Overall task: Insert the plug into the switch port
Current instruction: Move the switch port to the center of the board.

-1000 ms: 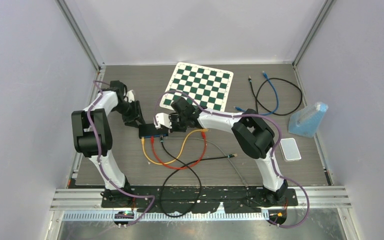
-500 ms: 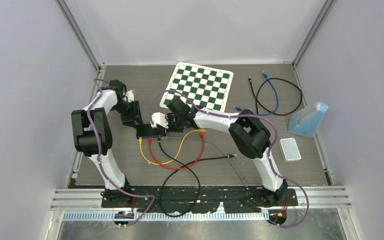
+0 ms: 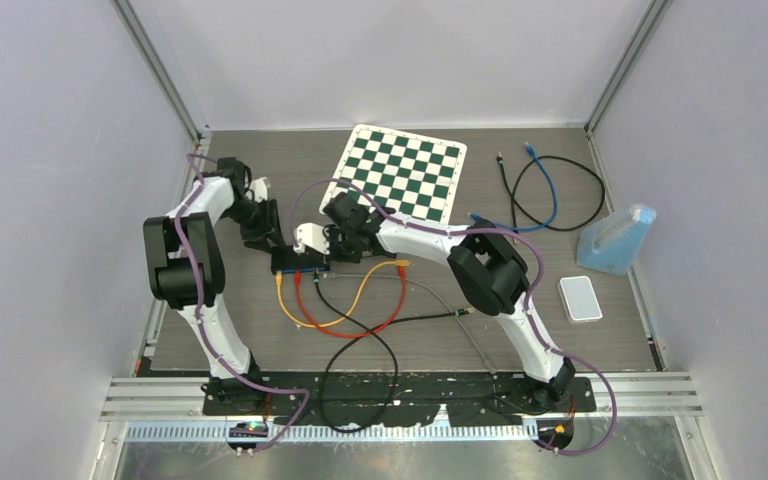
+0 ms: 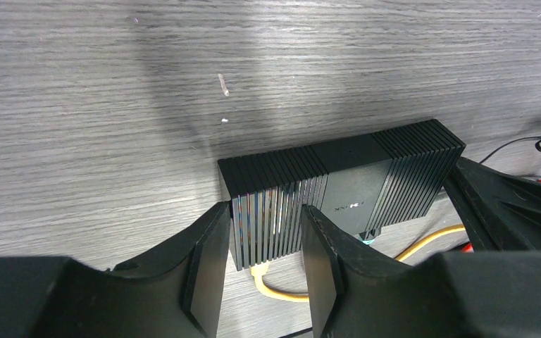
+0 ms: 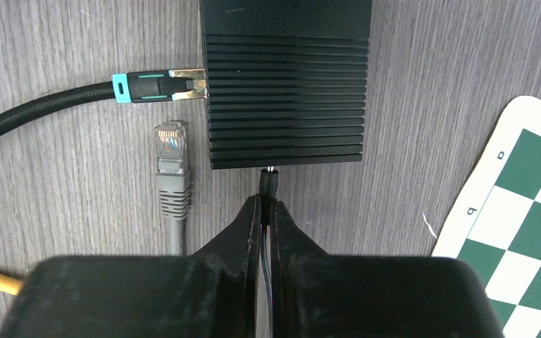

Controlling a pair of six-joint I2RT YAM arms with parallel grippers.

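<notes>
As the right jaws, pinched shut on the thin black plug (image 5: 268, 183), have pushed leftward, its metal tip now touches the network switch (image 5: 285, 84) at one end face. We judge it aligned but not yet seated. The left jaws, partly closed, brace the switch's other end, and the switch has slid slightly left. A loose grey Ethernet plug (image 5: 171, 158) lies just beside the switch.

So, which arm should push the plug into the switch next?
Right: the right end effector is shut on the thin black plug, tip at the ribbed black plastic switch; the left end effector just sits at the switch's other end.
</notes>
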